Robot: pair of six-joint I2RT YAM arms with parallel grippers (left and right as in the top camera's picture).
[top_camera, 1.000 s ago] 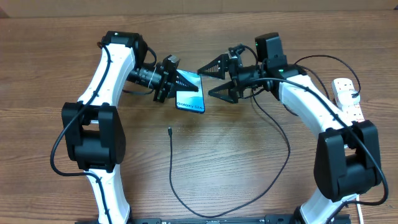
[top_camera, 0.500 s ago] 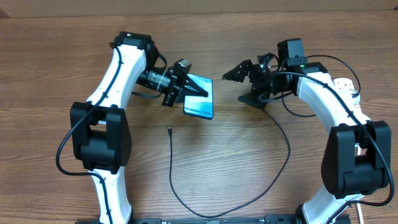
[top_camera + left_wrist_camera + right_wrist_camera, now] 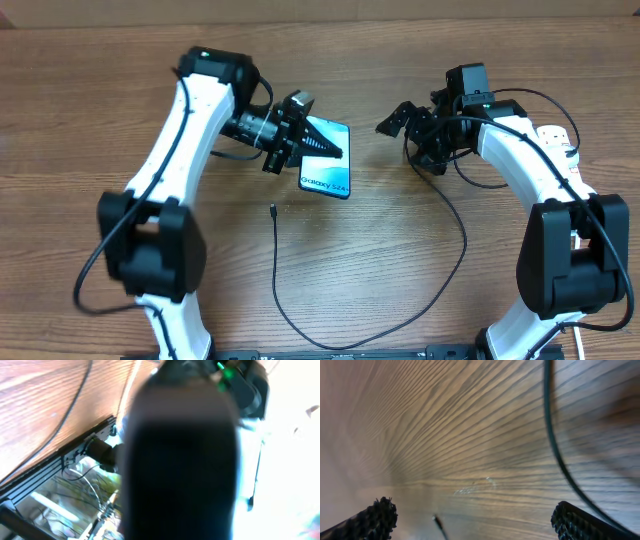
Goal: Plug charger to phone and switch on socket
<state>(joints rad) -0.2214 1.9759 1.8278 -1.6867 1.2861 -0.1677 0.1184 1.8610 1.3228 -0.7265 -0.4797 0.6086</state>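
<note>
Both steps done — left gripper [image 3: 322, 150] grasps the phone [image 3: 328, 180], right gripper [image 3: 411, 138] released — next, pick up the charger [image 3: 276, 270] tip.

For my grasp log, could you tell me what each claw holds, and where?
The left claw grips the phone by its end away from the lettering; the right claw holds nothing.

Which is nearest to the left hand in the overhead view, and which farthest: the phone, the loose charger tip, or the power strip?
1. phone: gripped in the left hand, mid-table.
2. charger tip: lying on the table just past the phone, toward the robot's base.
3. power strip: at the far right edge, partly behind the right arm.
</note>
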